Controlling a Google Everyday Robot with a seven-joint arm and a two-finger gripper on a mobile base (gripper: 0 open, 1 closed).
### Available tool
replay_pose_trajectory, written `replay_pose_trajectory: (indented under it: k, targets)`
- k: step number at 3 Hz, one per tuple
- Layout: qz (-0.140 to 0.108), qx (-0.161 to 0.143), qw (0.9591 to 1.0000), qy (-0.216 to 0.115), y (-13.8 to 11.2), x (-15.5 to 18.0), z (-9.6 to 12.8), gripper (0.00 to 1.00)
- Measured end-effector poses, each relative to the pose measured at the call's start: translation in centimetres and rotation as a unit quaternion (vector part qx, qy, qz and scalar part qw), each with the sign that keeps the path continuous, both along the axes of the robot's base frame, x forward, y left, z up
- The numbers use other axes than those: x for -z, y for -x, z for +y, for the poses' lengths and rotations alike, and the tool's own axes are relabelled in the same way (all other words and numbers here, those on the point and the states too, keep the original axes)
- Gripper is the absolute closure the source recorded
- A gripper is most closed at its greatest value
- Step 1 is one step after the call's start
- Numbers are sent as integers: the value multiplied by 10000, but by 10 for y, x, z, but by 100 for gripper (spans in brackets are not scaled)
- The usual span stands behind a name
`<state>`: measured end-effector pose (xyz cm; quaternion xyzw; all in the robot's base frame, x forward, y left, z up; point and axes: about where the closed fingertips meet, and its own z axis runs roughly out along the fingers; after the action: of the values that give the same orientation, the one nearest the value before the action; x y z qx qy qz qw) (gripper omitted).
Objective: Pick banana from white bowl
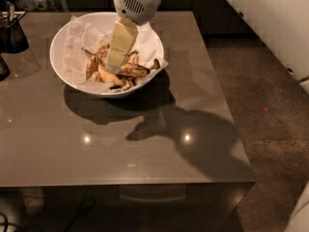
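Note:
The white bowl (56,67) stands at the back left of the dark table, lined with crumpled white paper (79,46). A browned, split banana (131,72) lies in the middle of the bowl on the paper. My gripper (115,64) reaches down toward the bowl from the white wrist (137,1) above. Its cream tip hangs well above the banana's middle. The gripper hides part of the banana.
A small dark cup (12,33) with utensils stands at the table's far left edge, with another dark object (2,67) below it. The grey table (120,153) ends on the right at a bare floor (270,129). A white part of my arm is at the back right.

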<state>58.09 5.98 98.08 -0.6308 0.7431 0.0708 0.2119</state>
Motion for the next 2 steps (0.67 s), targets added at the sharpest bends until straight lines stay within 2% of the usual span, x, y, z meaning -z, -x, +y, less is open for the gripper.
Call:
replay_pose_trajectory:
  k: [2]
  targets:
    - [179,-23,9998,-29,-6,9,8,4]
